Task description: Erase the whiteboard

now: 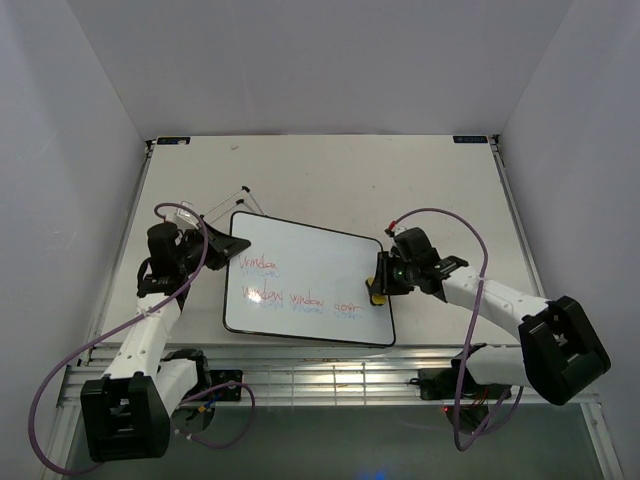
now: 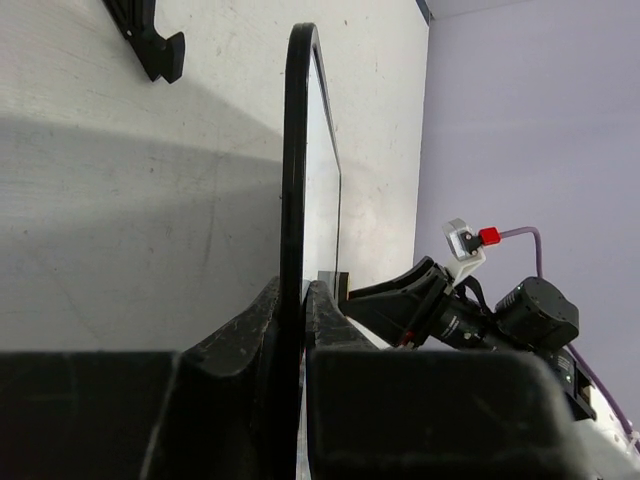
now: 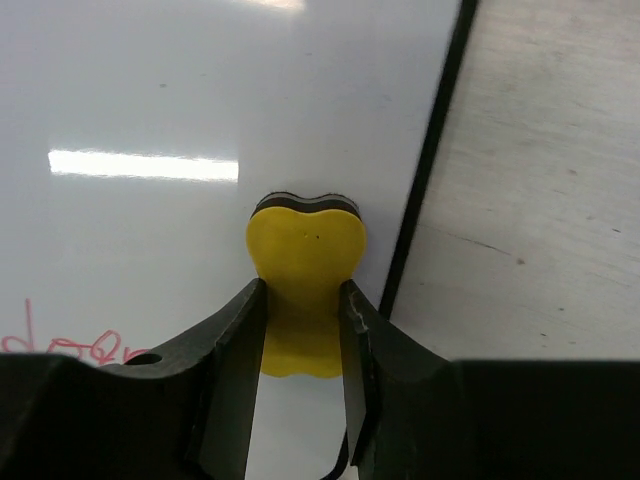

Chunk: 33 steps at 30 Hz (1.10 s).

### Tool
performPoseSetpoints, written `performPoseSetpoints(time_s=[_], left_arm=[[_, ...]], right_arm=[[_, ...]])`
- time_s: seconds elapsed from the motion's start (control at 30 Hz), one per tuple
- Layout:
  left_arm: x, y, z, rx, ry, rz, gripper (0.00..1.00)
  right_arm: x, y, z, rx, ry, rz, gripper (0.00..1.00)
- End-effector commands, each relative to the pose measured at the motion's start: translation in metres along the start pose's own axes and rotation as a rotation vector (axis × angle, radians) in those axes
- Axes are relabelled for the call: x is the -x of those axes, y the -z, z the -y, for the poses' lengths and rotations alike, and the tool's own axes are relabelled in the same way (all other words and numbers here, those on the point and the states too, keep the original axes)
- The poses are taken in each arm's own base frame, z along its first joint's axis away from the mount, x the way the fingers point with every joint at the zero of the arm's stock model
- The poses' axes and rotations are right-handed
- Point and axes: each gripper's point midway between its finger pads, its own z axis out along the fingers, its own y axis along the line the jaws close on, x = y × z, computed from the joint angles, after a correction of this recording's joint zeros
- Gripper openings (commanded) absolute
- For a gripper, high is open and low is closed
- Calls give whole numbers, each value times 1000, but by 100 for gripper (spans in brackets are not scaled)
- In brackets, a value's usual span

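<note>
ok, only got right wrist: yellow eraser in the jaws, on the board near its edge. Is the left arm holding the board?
Observer: Yes. Left gripper is shut on the whiteboard, on the black frame at its left edge.
Operator: How much writing is left?
Observer: Two rows of red writing, toward the left and near side; the eraser sits just right of the lower row.
Operator: Board square to the table?
Observer: No, it lies slightly rotated against the table edges.

You could read the red writing (image 1: 300,300) on the board (image 1: 310,250) from above; the right wrist view cropped it.
</note>
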Motion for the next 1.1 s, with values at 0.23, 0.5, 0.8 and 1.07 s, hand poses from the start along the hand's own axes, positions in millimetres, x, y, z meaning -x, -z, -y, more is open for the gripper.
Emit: performPoseSetpoints(time_s=[0.23, 0.5, 0.8, 1.07], left_arm=[[5, -3, -15, 59, 13, 50, 0], [6, -1, -8, 37, 7, 50, 0], [7, 0, 2, 3, -14, 44, 0], [6, 3, 7, -23, -37, 40, 0]], right_arm=[[28, 4, -178, 258, 292, -19, 25], [29, -16, -277, 296, 487, -70, 25], [34, -21, -311, 310, 577, -54, 25], [67, -37, -241, 134, 525, -39, 25]])
